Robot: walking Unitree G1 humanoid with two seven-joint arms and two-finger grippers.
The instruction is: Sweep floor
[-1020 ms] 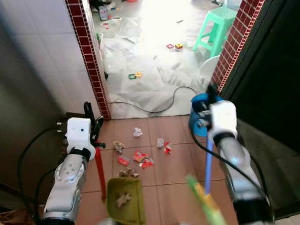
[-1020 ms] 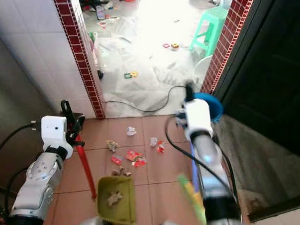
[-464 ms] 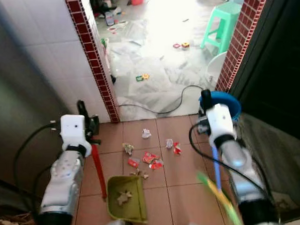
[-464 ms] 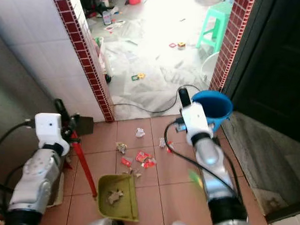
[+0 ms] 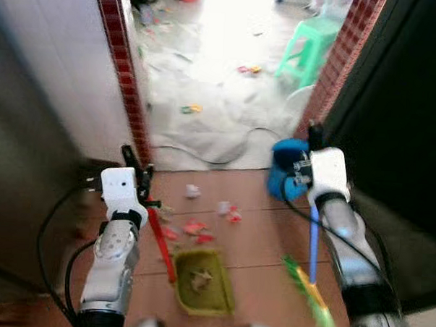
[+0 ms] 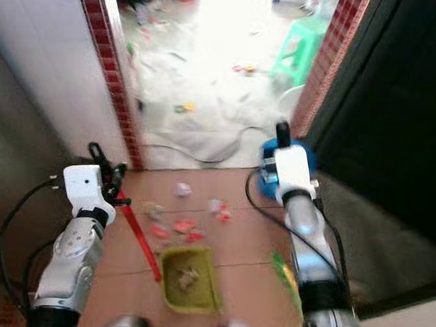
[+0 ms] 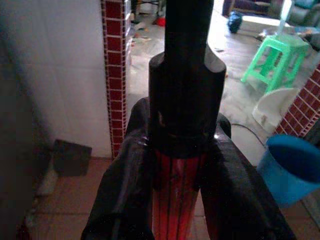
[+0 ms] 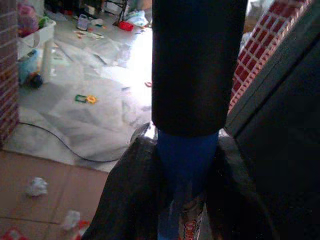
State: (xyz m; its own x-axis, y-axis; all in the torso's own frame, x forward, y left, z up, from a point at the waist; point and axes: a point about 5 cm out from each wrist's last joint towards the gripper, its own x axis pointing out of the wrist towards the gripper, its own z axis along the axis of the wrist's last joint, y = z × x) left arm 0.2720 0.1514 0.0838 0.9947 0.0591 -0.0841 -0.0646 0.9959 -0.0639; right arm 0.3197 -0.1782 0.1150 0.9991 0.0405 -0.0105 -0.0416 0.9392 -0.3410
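A green dustpan (image 5: 204, 289) with some litter in it rests on the terracotta tiles. Its red handle (image 5: 161, 244) rises to my left gripper (image 5: 136, 171), which is shut on it; in the left wrist view the black fingers (image 7: 125, 190) clamp the red handle (image 7: 177, 200). My right gripper (image 5: 309, 149) is shut on the broom's blue handle (image 5: 313, 240), and the green bristles (image 5: 306, 294) hang low at the right. The right wrist view has the fingers (image 8: 130, 200) around the blue handle (image 8: 186, 170). Red and white litter scraps (image 5: 197, 228) lie just beyond the dustpan.
A blue bucket (image 5: 283, 173) stands behind my right gripper by the red-tiled door post (image 5: 330, 74). A black cable (image 5: 233, 153) crosses the threshold. Beyond it are a green stool (image 5: 306, 51) and scattered toys on a pale floor. A white wall (image 5: 55, 69) closes the left.
The whole picture has shifted and blurred, so the camera moved. Both grippers keep their hold on the handles, the dustpan has moved to the right, and the litter on the floor lies as before.
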